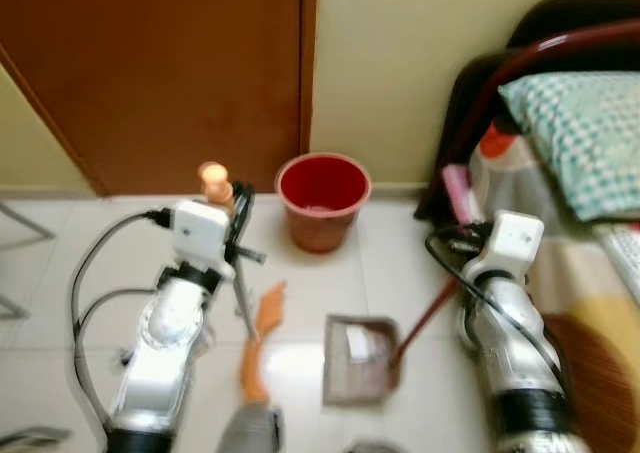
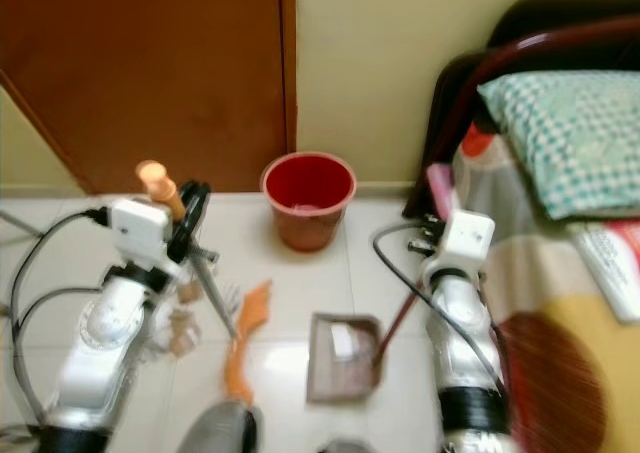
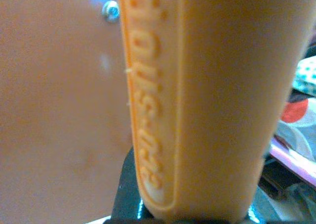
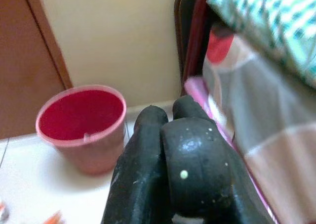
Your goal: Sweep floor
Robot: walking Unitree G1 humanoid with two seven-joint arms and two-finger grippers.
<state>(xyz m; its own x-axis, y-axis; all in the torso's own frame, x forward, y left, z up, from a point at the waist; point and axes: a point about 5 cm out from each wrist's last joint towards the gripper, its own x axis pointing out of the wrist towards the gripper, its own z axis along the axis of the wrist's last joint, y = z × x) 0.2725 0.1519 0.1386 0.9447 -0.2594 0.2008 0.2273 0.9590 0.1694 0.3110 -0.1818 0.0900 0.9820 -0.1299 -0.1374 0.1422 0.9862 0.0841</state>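
The left gripper [image 1: 236, 205] is clamped on the orange handle [image 3: 197, 100] of a broom [image 1: 258, 348], whose raised lettering is too close and blurred to read in the left wrist view; the broom's head lies below that gripper on the tiled floor [image 1: 300, 283]. The right gripper [image 4: 168, 155] has its two black fingers pressed together, and a dark red handle [image 1: 425, 318] runs from under it to the dustpan [image 1: 358, 371] lying on the floor between the arms, though the grip itself is hidden by the wrist. Ahead of both grippers a red bucket [image 1: 322, 199] stands against the wall by the brown door [image 1: 160, 73], with a bed [image 1: 590, 143] cut off beside the right gripper.
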